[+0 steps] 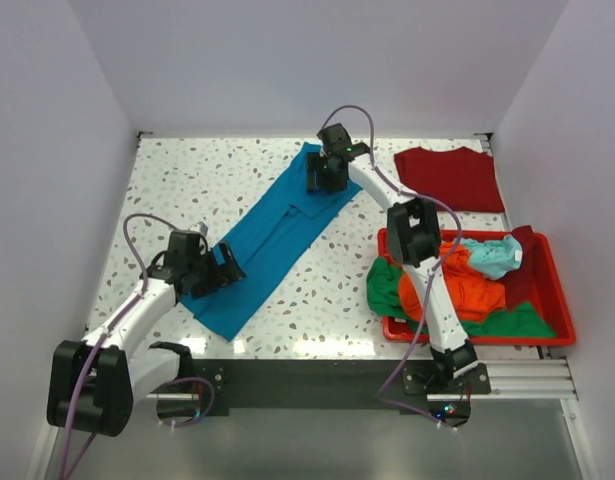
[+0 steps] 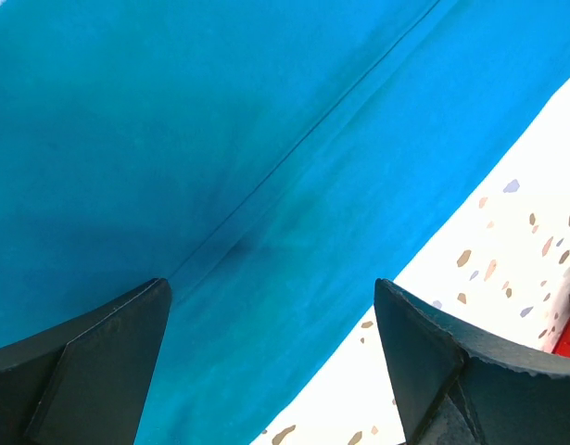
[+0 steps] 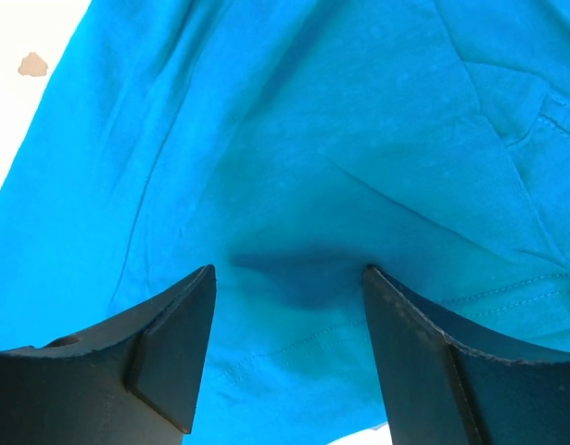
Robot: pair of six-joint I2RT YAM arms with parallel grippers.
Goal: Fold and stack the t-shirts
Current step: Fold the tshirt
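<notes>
The teal-blue t-shirt (image 1: 272, 235) lies folded into a long strip running diagonally across the table. My left gripper (image 1: 227, 266) is open over its near end; the cloth (image 2: 266, 185) fills that wrist view between the spread fingers. My right gripper (image 1: 320, 178) is open and pressed down on the far end, the cloth (image 3: 294, 167) dimpled between its fingertips. A dark red t-shirt (image 1: 452, 177) lies folded flat at the far right. Orange (image 1: 467, 290), green (image 1: 387, 285) and pale aqua (image 1: 492, 255) shirts lie heaped in the bin.
The red plastic bin (image 1: 559, 300) stands at the right near edge, with shirts spilling over its left rim. White walls close in the speckled table (image 1: 187, 190) on three sides. A black rail runs along the front edge.
</notes>
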